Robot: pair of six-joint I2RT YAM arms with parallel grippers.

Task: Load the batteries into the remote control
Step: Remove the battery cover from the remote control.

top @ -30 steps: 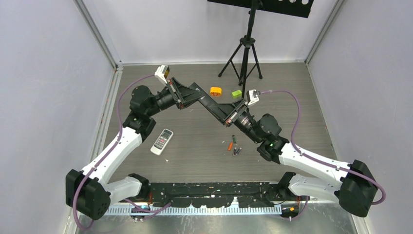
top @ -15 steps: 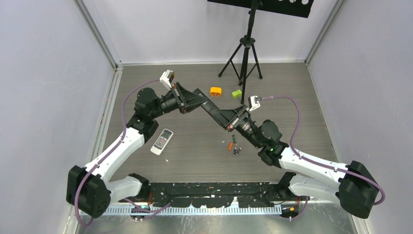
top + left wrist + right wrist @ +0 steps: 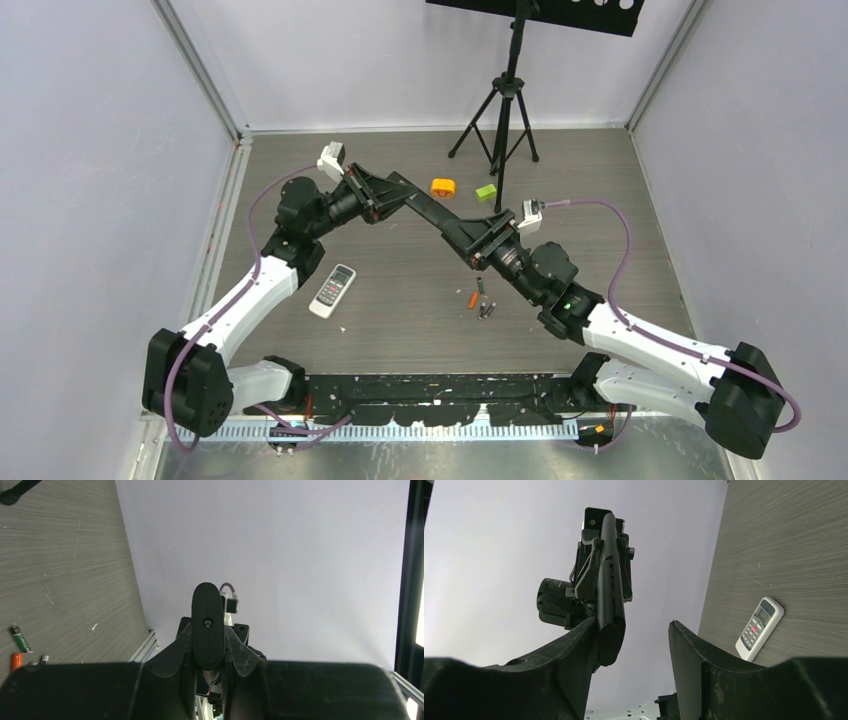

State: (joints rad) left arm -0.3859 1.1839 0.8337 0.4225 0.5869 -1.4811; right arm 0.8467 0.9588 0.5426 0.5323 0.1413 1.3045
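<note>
Pinched a black bar (image 3: 609,640) in the left gripper (image 3: 208,650), high over the tabletop (image 3: 400,300). Had the right gripper (image 3: 633,625) spread around the bar's free end, nearer one finger. Saw the batteries (image 3: 480,298) lying loose on the tabletop by the right arm, the white remote (image 3: 332,290) well apart, by the left.

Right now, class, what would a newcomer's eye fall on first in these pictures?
Both arms meet above the middle of the table, the left gripper clamping a long black object beside the open right gripper. Below them, a white remote lies left of centre and the tiny batteries lie to the right.
</note>
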